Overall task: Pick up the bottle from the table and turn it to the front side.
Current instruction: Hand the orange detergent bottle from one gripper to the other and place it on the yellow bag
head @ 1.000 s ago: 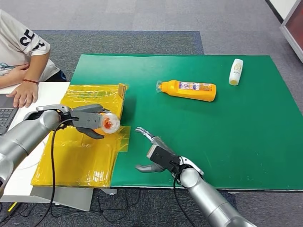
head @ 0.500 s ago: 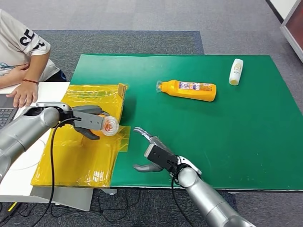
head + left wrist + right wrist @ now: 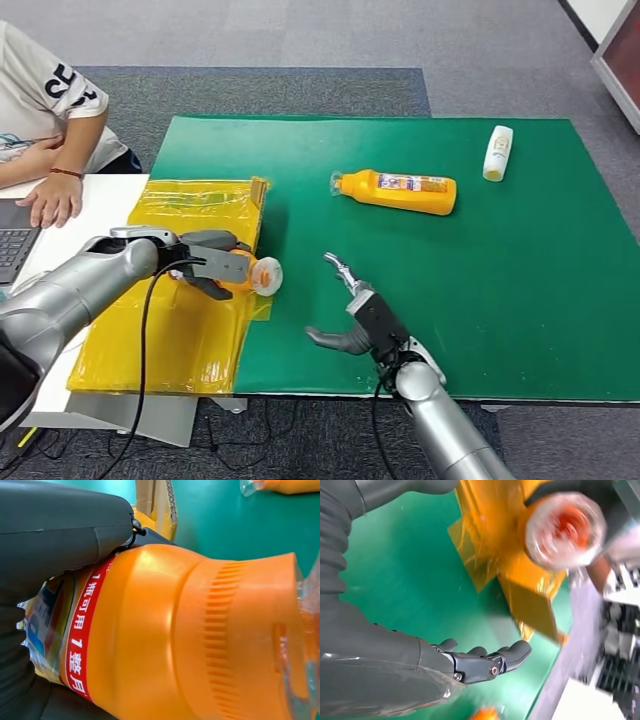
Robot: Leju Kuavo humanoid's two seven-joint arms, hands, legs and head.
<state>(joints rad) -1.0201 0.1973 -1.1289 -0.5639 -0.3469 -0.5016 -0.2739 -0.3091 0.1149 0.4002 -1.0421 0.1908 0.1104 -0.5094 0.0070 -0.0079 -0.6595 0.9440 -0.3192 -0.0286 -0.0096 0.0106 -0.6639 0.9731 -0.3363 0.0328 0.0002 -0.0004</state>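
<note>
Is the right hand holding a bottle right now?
No, the right hand hovers empty over the green table with fingers spread, while the left hand grips the orange bottle.

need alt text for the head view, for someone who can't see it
The robot's left hand holds an orange bottle sideways above a yellow plastic sheet, cap towards the open right hand over a green table. Another orange bottle and a white bottle lie farther back.
</note>
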